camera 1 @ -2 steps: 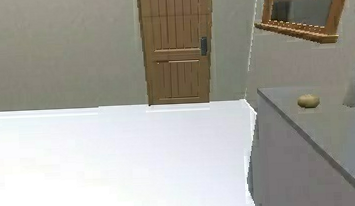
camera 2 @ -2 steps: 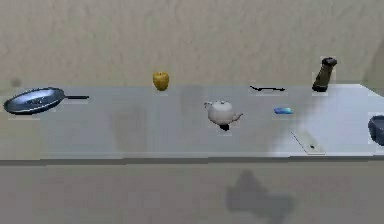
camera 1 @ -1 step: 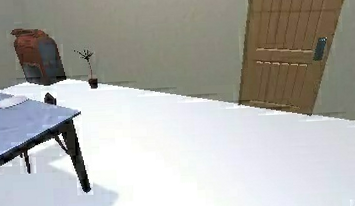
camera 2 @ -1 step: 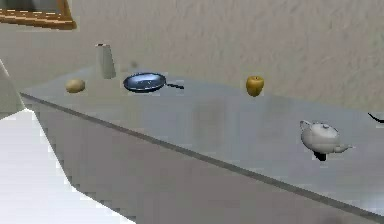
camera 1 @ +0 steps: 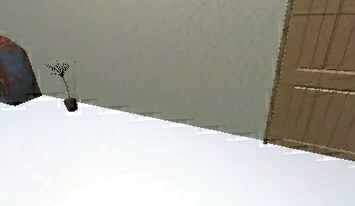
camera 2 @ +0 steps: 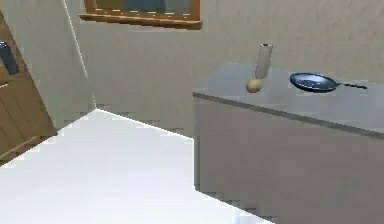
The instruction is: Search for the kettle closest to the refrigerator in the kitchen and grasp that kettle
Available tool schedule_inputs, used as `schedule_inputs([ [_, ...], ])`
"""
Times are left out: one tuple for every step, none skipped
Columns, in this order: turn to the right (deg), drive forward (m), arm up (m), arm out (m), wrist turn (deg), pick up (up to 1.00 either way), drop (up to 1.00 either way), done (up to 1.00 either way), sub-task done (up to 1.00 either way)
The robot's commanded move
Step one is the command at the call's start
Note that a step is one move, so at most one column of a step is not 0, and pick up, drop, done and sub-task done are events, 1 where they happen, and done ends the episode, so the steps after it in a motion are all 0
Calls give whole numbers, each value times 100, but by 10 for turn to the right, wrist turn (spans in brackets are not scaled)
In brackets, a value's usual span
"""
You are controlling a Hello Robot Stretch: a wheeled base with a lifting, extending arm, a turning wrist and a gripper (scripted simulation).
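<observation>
Grey counter [camera 2: 290,150] bore a dark frying pan [camera 2: 314,82], handle lying lengthwise along the counter, and an upright pale roll [camera 2: 263,60]. Gripper state could not be told.

Home kitchen — counter [camera 2: 290,140] with frying pan [camera 2: 313,82], panelled door [camera 1: 329,64].

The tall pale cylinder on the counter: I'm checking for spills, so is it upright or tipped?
Upright: the cylinder stands on end on the counter, its long side vertical, next to a small round tan thing.
</observation>
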Motion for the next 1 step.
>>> schedule_inputs([
  [-60,0,0,0,0,0,0,0,0],
])
